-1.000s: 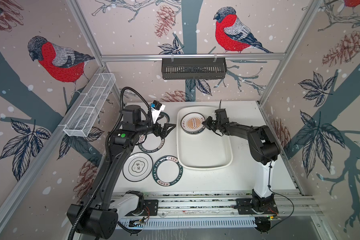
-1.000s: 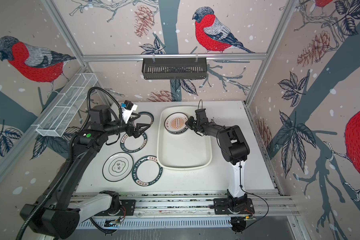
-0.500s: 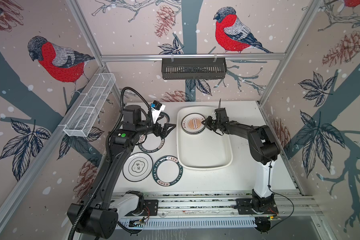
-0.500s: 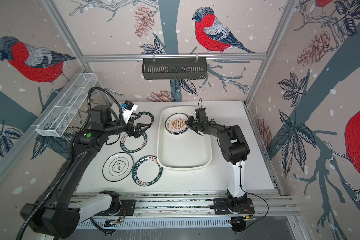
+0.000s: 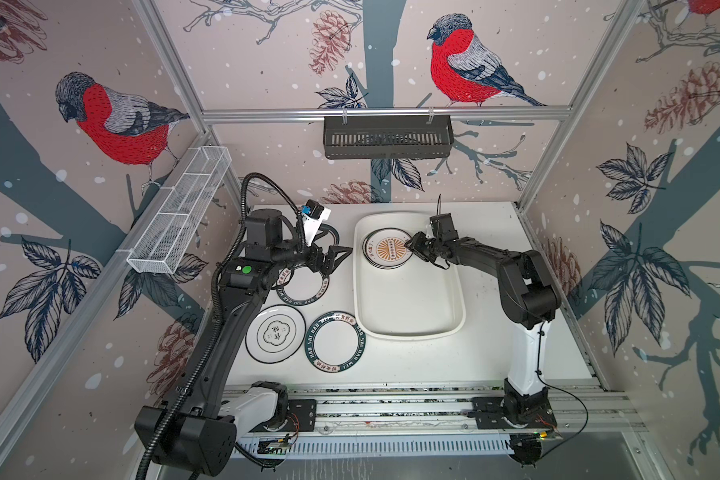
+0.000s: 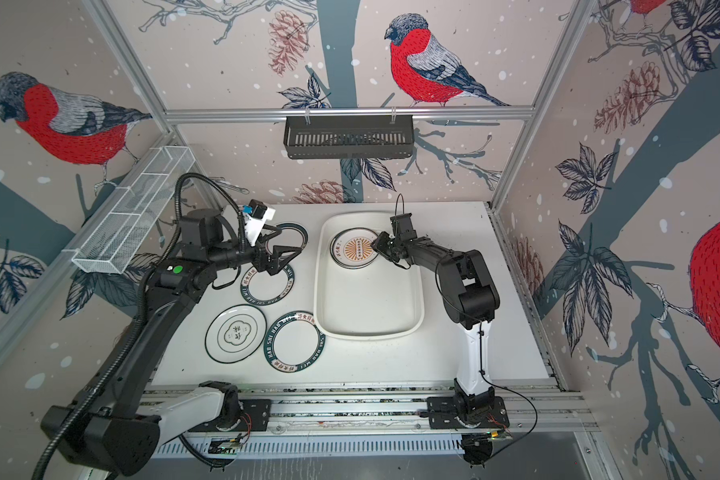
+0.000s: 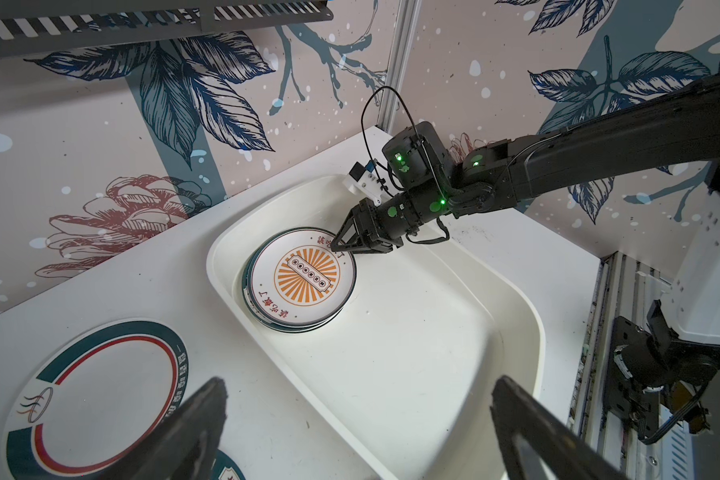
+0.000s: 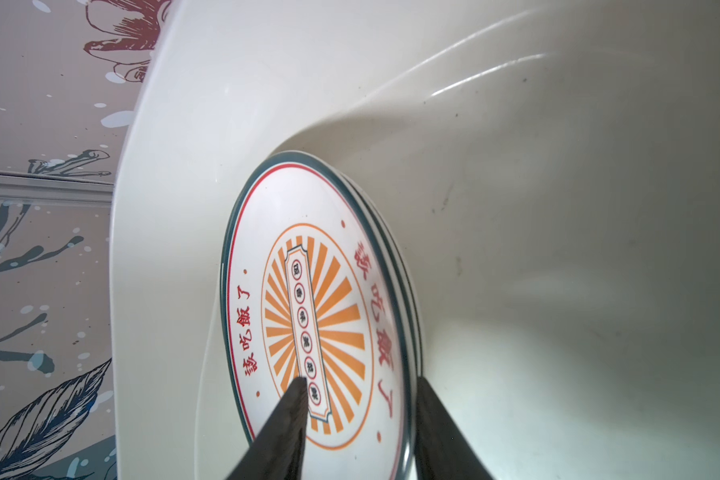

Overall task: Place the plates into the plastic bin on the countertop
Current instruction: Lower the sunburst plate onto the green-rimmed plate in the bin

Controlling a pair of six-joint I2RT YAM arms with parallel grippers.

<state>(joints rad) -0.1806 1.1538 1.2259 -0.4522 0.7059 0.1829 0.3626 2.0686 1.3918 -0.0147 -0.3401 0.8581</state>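
An orange sunburst plate (image 5: pixel 387 249) (image 8: pixel 308 299) lies on top of a small stack at the far end of the white plastic bin (image 5: pixel 412 303) (image 7: pixel 433 353). My right gripper (image 5: pixel 412 245) (image 8: pixel 360 382) is low at that plate's rim and open, one finger over the plate's face and one outside the edge. My left gripper (image 5: pixel 337 255) (image 7: pixel 358 382) hangs wide open and empty above the countertop (image 5: pixel 495 353), beside the bin's left rim. Several plates lie on the countertop: two with green lettered rims (image 5: pixel 304 286) (image 5: pixel 335 340) and a black-rimmed one (image 5: pixel 275 333).
A black slotted rack (image 5: pixel 387 137) hangs on the back rail and a white wire-mesh basket (image 5: pixel 179 216) on the left rail. Another ringed plate (image 7: pixel 100 386) lies near the back, partly under my left wrist. Aluminium rails (image 5: pixel 391 403) run along the front.
My right gripper's jaws have parted from shut, letting go of the sunburst plate, which rests on the stack. The left arm has not moved.
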